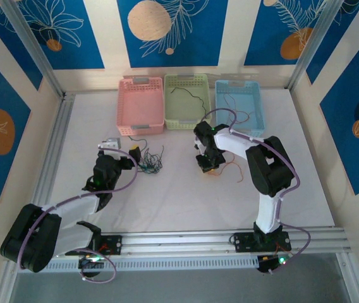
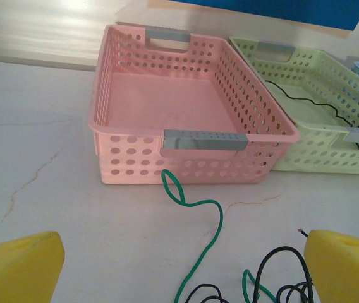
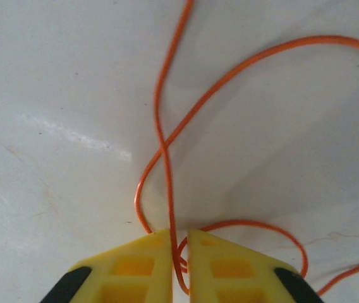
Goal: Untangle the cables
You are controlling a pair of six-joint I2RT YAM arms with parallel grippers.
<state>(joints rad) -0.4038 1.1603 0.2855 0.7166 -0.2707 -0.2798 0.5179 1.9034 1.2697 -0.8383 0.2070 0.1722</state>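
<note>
On the white surface [image 1: 179, 202], our right hand [image 3: 179, 238] pinched a thin orange wire [image 3: 160, 126] that ran straight ahead from its tips; our left hand [image 2: 181, 252] gaped wide, the green-and-black wire tangle [image 2: 249, 291] lying just before it.

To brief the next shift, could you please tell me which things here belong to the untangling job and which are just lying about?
Job: orange cable, pinched in the right gripper; green-and-black tangle before the open left gripper; black cable and the green basket it lies in; blue basket.
Lying about: pink basket, small grey object.
</note>
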